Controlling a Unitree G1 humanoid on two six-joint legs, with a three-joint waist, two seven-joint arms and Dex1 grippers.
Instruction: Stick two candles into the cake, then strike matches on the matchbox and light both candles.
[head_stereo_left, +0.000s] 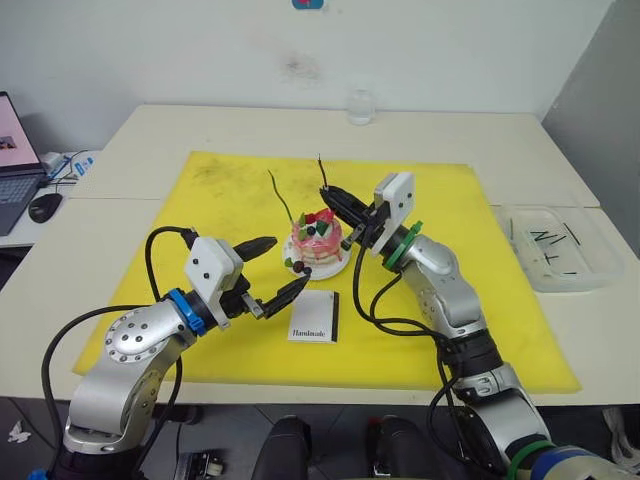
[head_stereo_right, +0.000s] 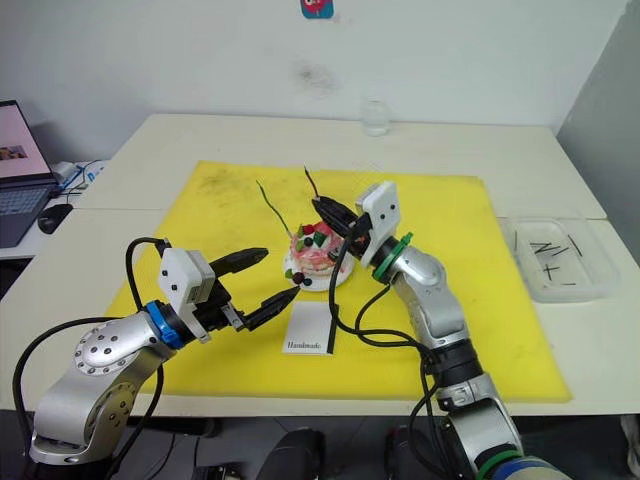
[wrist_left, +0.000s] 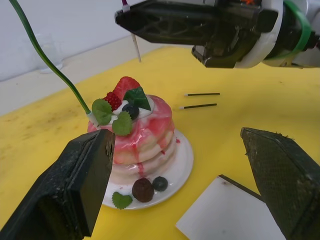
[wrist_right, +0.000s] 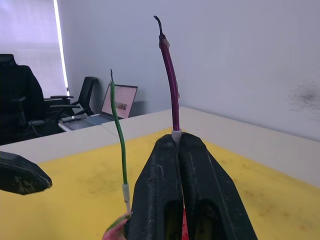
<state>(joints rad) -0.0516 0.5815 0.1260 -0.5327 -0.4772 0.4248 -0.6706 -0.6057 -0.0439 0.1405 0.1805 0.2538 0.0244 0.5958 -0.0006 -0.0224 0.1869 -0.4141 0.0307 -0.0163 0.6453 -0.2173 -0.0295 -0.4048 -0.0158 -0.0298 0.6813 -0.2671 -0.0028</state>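
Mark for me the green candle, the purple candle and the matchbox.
green candle (wrist_right: 118, 135): right wrist view, middle of its stem.
purple candle (wrist_right: 171, 85): right wrist view, stem above the fingers.
matchbox (head_stereo_left: 312, 316): left eye view, white printed top face.

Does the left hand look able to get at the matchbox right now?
Probably yes. The left hand is open and holds nothing, and the matchbox lies flat on the yellow mat just beside it, with nothing between. The cake sits behind.
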